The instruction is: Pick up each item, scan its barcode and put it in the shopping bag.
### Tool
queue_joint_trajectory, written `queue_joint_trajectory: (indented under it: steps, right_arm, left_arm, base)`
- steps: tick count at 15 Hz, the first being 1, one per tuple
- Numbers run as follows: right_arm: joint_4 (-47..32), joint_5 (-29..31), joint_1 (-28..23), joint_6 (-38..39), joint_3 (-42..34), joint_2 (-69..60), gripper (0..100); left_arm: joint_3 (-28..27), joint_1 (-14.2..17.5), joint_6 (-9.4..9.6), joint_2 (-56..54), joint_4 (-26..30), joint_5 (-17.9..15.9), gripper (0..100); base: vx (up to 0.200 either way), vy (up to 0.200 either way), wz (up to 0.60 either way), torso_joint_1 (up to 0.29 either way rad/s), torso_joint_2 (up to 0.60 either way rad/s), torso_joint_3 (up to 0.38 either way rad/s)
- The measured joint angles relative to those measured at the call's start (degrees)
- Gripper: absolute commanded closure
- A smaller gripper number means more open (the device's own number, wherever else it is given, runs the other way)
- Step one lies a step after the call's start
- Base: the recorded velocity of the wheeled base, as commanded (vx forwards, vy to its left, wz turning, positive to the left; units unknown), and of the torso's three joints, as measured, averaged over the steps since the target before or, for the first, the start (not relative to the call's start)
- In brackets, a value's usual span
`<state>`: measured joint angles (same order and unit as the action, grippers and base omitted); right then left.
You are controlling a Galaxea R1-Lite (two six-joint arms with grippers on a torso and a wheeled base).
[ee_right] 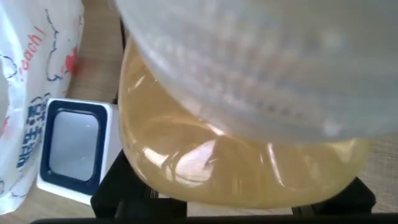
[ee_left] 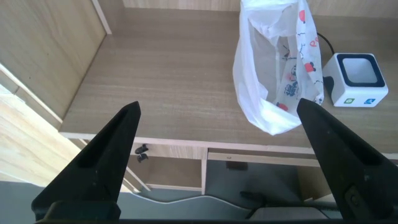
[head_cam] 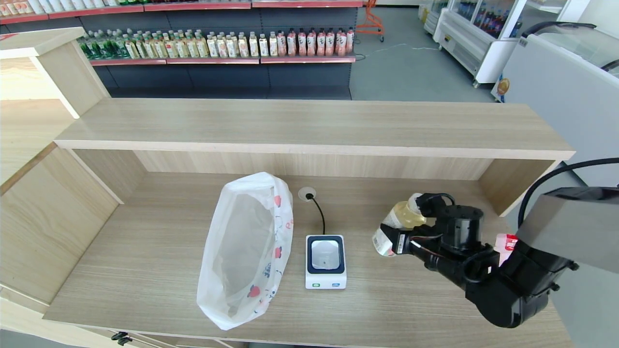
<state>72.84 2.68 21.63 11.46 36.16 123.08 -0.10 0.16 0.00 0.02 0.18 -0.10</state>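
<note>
Right hand point(head_cam: 404, 238) is clenched on the bottle point(head_cam: 404, 217) of pale yellow drink, held tilted just above the bench point(head_cam: 145, 251), cap end away from me. Scanner point(head_cam: 326, 261) sits near this hand on its left side; the shopping bag point(head_cam: 246, 251) lies beyond the scanner, farther from the hand. Left hand point(ee_left: 214, 115) is released, fingers spread, holding nothing, hovering off the near edge of the bench with the bag ahead of it. Risks as I judge them: the label end may reach the scanner window with the barcode turned away, so no read. The bag stands upright with a soft mouth, so the bottle could catch the rim or push the bag along rather than go in. The scanner cable point(head_cam: 319, 212) could snag a low sweep. Hard to tell: where the barcode sits, how much of the bottle the fingers cover, and a red-and-white item point(head_cam: 505, 241) mostly hidden behind the right arm.
</note>
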Motion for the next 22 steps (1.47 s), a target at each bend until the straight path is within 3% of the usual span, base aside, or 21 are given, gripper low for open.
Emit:
queue_joint_trajectory:
  steps: [5,10,14,18,22]
  right_arm:
    - [-5.80,-25.23,-5.40,1.97,-5.60,-12.82,100]
    - [-21.80,-40.72,-6.61,1.93,-7.03,-25.87,100]
    - [-25.60,-52.05,-6.89,1.49,-7.30,-34.24,100]
    - [-25.66,-56.93,-6.17,0.26,-8.02,-36.97,100]
    - [-25.66,-58.98,-4.88,-6.13,-8.30,-36.28,100]
  left_arm:
    - [0.00,0.00,0.00,0.00,0.00,0.00,0]
    - [0.00,0.00,0.00,0.00,0.00,0.00,0]
    - [0.00,0.00,0.00,0.00,0.00,0.00,0]
    - [0.00,0.00,0.00,0.00,0.00,0.00,0]
    - [0.00,0.00,0.00,0.00,0.00,0.00,0]
  base:
    - [0.000,0.000,0.00,0.000,0.00,0.000]
    - [0.000,0.000,0.00,0.000,0.00,0.000]
    - [0.000,0.000,0.00,0.000,0.00,0.000]
    - [0.000,0.000,0.00,0.000,0.00,0.000]
    - [0.000,0.000,0.00,0.000,0.00,0.000]
